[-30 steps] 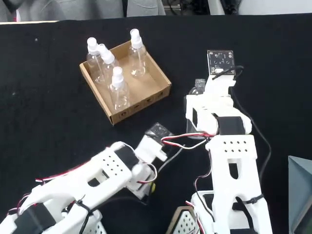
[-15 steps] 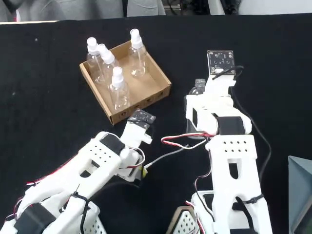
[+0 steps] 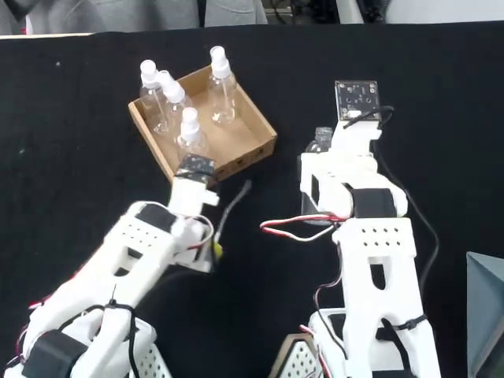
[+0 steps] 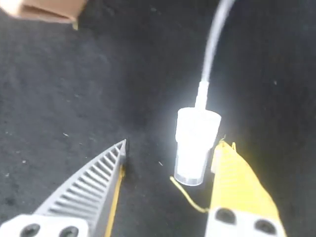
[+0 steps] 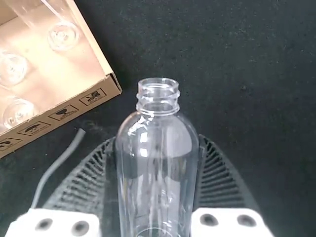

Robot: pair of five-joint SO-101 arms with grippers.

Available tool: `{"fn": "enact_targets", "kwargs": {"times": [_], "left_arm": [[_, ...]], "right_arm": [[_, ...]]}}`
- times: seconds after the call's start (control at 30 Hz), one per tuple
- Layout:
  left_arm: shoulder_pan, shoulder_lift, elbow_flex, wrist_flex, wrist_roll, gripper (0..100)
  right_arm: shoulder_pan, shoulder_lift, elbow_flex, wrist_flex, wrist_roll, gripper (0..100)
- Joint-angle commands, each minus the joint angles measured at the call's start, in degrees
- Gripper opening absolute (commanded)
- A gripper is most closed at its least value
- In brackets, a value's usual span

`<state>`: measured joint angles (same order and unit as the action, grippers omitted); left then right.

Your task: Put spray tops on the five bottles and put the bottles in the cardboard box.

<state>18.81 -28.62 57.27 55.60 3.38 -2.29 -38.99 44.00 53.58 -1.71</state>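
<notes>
A clear bottle (image 5: 157, 148) with a bare open neck stands upright, and my right gripper (image 5: 157, 143) is shut on its body; from above the bottle (image 3: 319, 142) shows right of the cardboard box (image 3: 260, 130). Several bottles with white spray tops (image 3: 189, 126) stand in the box. A loose spray top (image 4: 195, 148) lies on the black table with its long tube (image 3: 236, 201) pointing toward the box. My left gripper (image 4: 173, 144) is open around it. The cap touches the yellow finger (image 4: 237, 187), and a wide gap separates it from the grey finger (image 4: 98, 182).
The left arm's wrist (image 3: 193, 169) sits just in front of the box's near wall. Red and white cables (image 3: 299, 224) hang between the arms. A grey object (image 3: 484, 315) stands at the right edge. The box corner (image 5: 94, 94) lies close to the held bottle.
The left arm has swung left, from near the right arm to the front of the box. The spray top and its tube came along with it. The right arm and bottle stayed still.
</notes>
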Motion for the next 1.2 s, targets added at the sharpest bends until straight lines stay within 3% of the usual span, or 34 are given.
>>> {"fn": "enact_targets", "kwargs": {"times": [0.0,0.33,1.0,1.17], "left_arm": [[-1.71,-0.35,-1.45,-0.7,-0.7,26],[3.65,0.18,-1.8,5.36,-5.1,26],[-12.18,0.26,-2.15,4.92,-9.14,26],[-17.36,0.26,-1.8,-1.76,-9.14,26]], "right_arm": [[1.58,-2.59,-0.75,-1.67,-0.09,9.5],[1.58,-2.51,-0.75,-1.67,-0.09,9.5],[1.58,-2.51,-0.75,-1.67,-0.09,9.5],[1.58,-2.51,-0.66,-1.67,-0.09,9.5]]}}
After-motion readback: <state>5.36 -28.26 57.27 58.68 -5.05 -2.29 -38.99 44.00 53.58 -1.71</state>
